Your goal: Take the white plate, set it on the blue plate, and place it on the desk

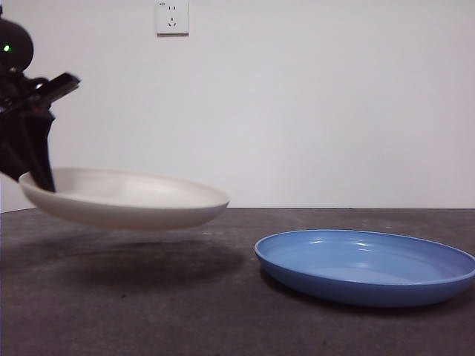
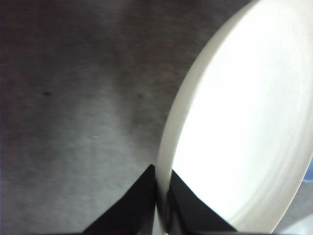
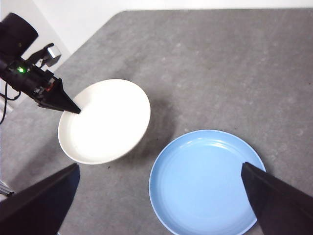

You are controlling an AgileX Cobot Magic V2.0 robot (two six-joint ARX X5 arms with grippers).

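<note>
The white plate (image 1: 126,196) hangs above the desk (image 1: 185,311), tilted slightly, with a shadow under it. My left gripper (image 1: 37,178) is shut on the white plate's (image 2: 244,122) left rim; in the left wrist view the two jaws pinch the rim between them. The blue plate (image 1: 367,265) rests flat on the desk to the right, empty. In the right wrist view the white plate (image 3: 105,122) sits apart from the blue plate (image 3: 208,181), left of it. My right gripper (image 3: 161,196) hovers high over the blue plate, jaws wide open and empty.
A white wall with a socket (image 1: 172,16) stands behind the desk. The desk's far-left corner edge (image 3: 78,49) lies close to the left arm (image 3: 29,73).
</note>
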